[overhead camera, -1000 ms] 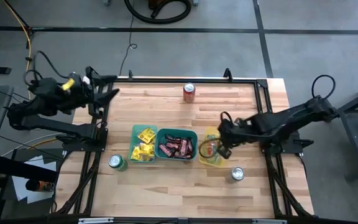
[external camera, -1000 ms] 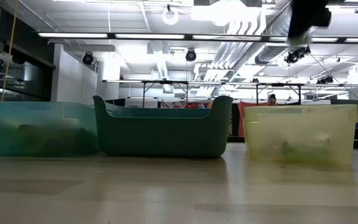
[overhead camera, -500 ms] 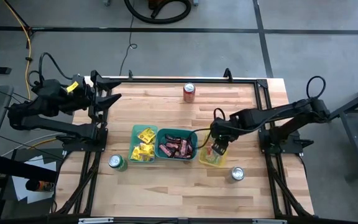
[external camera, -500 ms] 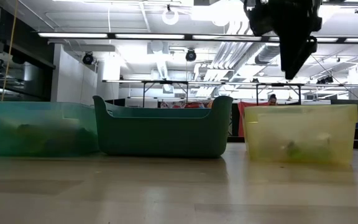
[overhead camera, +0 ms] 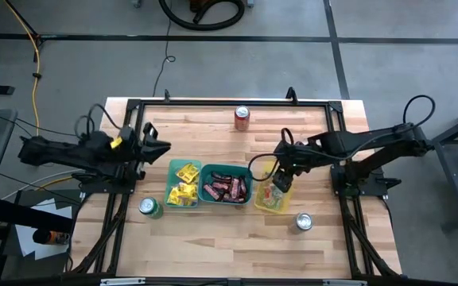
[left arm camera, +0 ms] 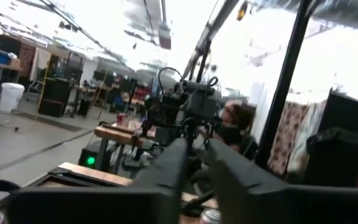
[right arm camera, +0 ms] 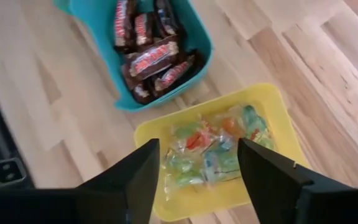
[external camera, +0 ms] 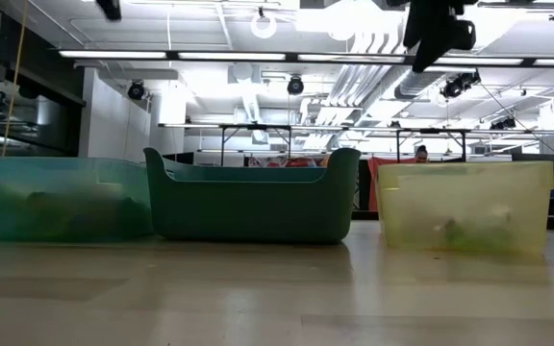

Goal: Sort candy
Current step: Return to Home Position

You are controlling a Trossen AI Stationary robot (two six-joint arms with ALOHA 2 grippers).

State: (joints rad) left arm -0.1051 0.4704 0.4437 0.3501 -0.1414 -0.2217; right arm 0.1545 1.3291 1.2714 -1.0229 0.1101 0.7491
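High view | right end effector (overhead camera: 279,184) spread, empty, over candy (right arm camera: 210,149) | left end effector (overhead camera: 159,148) closed

Even white light falls on me from overhead. In the low view long ceiling strips (external camera: 258,55) glow and lay a pale sheen across the table (external camera: 277,298), with only a thin soft shadow under the dark teal bin (external camera: 253,207). Past my left gripper (left arm camera: 194,146) the room burns out to white glare, so its fingers (left arm camera: 166,174) go dark. My right gripper (right arm camera: 197,165) shows black against brightly lit wood.
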